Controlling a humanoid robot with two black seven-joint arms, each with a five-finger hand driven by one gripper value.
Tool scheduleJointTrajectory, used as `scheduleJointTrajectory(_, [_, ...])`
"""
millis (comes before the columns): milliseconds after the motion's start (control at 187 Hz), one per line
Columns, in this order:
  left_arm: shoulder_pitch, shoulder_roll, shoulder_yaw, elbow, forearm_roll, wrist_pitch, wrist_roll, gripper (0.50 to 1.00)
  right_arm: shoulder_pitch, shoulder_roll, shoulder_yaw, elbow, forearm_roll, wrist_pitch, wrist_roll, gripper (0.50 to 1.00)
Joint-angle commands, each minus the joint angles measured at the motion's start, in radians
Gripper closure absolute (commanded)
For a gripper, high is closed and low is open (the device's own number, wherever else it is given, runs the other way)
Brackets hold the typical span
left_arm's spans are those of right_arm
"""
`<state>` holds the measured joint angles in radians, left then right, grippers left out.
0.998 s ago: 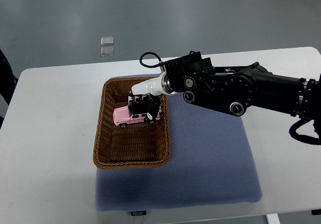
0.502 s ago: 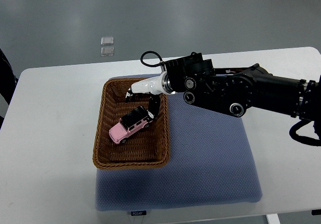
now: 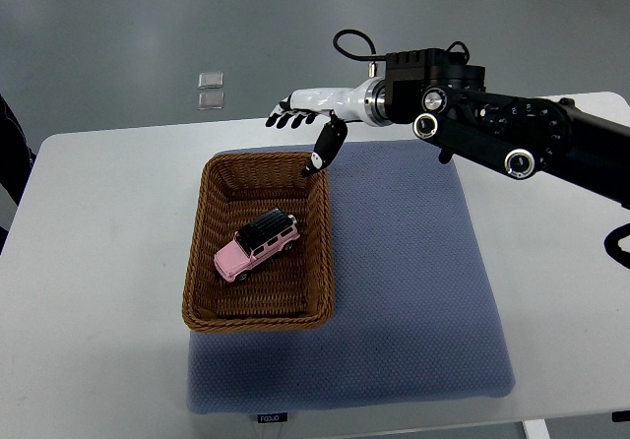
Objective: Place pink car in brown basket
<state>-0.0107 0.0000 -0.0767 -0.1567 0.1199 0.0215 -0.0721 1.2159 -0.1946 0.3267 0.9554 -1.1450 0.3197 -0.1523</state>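
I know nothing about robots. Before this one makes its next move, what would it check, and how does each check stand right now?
1. Pink toy car lies inside the brown woven basket: ok.
2. Car stands on its wheels: ok.
3. Right hand holds nothing, fingers spread: ok.
4. Hand is clear of the basket, above its far rim: ok.
5. Basket sits partly on the blue-grey mat, flat on the white table: ok.
6. Left arm's position: cannot tell, out of view.

Robot lab: white table (image 3: 108, 262), blue mat (image 3: 413, 301), bare grey floor (image 3: 118, 26).
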Motion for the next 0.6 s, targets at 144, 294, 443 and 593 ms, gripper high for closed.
scheduleJointTrajectory(144, [0.0, 0.0, 0.0, 0.0, 0.0, 0.0, 0.0, 0.5, -0.219, -0.063, 0.316, -0.001, 0.044, -0.209, 0.114, 0.611])
scheduleJointTrajectory(294, [0.0, 0.0, 0.0, 0.0, 0.0, 0.0, 0.0, 0.5, -0.32, -0.043, 0.511, -0.006, 0.071, -0.246, 0.185, 0.609])
scheduleJointTrajectory(443, [0.0, 0.0, 0.0, 0.0, 0.0, 0.0, 0.0, 0.5, -0.403, 0.001, 0.7, -0.009, 0.246, -0.255, 0.188, 0.609])
scheduleJointTrajectory(593, [0.0, 0.0, 0.0, -0.001, 0.0, 0.0, 0.0, 0.5, -0.476, 0.02, 0.792, -0.02, 0.402, -0.291, 0.189, 0.605])
